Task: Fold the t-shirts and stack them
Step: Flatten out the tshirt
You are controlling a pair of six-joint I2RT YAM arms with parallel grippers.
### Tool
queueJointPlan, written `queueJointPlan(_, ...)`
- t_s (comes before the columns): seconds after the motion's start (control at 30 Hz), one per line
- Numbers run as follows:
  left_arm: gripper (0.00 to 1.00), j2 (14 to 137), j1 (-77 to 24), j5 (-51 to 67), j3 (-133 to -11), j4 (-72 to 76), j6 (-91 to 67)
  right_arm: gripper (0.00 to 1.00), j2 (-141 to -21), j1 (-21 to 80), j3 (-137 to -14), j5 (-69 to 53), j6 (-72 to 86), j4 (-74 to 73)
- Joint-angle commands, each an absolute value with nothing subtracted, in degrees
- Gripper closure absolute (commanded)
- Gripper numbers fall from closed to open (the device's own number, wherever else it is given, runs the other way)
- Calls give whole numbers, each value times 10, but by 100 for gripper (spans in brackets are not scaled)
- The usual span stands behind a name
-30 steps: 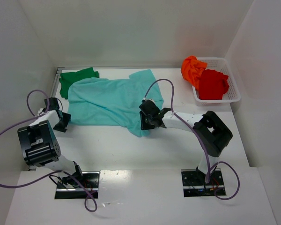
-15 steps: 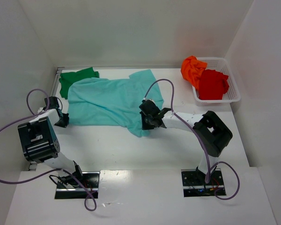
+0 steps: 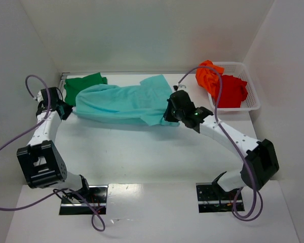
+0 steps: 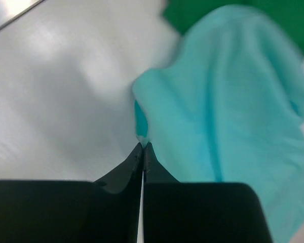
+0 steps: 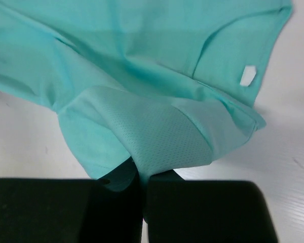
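The light teal t-shirt is stretched across the back of the table, its near edge lifted and doubled toward the far side. My left gripper is shut on its left edge. On the opposite side my right gripper is shut on a pinch of teal cloth. A dark green t-shirt lies partly under the teal one at the back left. The bright orange t-shirt and the red t-shirt sit bunched in the basket.
A white plastic mesh basket stands at the back right. White walls enclose the table on the left, back and right. The arm bases and purple cables sit along the near edge.
Both grippers closed on the teal shirt's near edge and carried it toward the back, so the cloth now lies narrower. The right arm has swung right and extended.
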State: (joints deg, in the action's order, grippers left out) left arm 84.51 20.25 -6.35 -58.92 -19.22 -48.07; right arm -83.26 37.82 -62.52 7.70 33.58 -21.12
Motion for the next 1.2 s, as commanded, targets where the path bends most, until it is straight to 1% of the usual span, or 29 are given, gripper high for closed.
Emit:
queueJointPlan(0.0, 100, 785, 177, -18, -664, -218, -382, 100, -749, 360, -682, 111, 334, -256)
queueJointPlan(0.13, 100, 736, 130, -12, -709, -258, -323, 100, -693, 360, -712, 116, 329, -279)
queueJointPlan(0.3, 100, 624, 125, -12, -729, -293, -293, 100, -624, 360, -742, 153, 318, -306)
queueJointPlan(0.33, 100, 591, 125, -12, -735, -307, -279, 100, -587, 360, -758, 171, 307, -318)
queueJointPlan(0.47, 100, 485, 125, 1, -741, -323, -265, 100, -513, 360, -779, 192, 301, -336)
queueJointPlan(0.57, 100, 424, 112, 1, -758, -329, -258, 100, -470, 360, -795, 192, 295, -341)
queueJointPlan(0.63, 100, 382, 112, 11, -776, -345, -258, 100, -421, 360, -810, 192, 273, -341)
queueJointPlan(0.67, 100, 381, 112, 18, -776, -345, -258, 100, -411, 360, -810, 192, 273, -341)
queueJointPlan(0.7, 100, 352, 112, 29, -790, -352, -278, 100, -385, 360, -817, 199, 265, -341)
queueJointPlan(0.8, 100, 325, 112, 67, -812, -352, -292, 100, -366, 360, -836, 193, 254, -341)
queueJointPlan(0.9, 100, 309, 90, 74, -840, -364, -292, 100, -359, 360, -836, 182, 249, -336)
queueJointPlan(0.93, 100, 304, 83, 63, -845, -369, -277, 100, -350, 360, -836, 182, 249, -336)
queueJointPlan(1.03, 100, 284, 55, -20, -871, -388, -264, 100, -337, 360, -814, 193, 243, -329)
queueJointPlan(1.17, 100, 284, 40, -75, -877, -400, -258, 100, -337, 360, -808, 207, 225, -305)
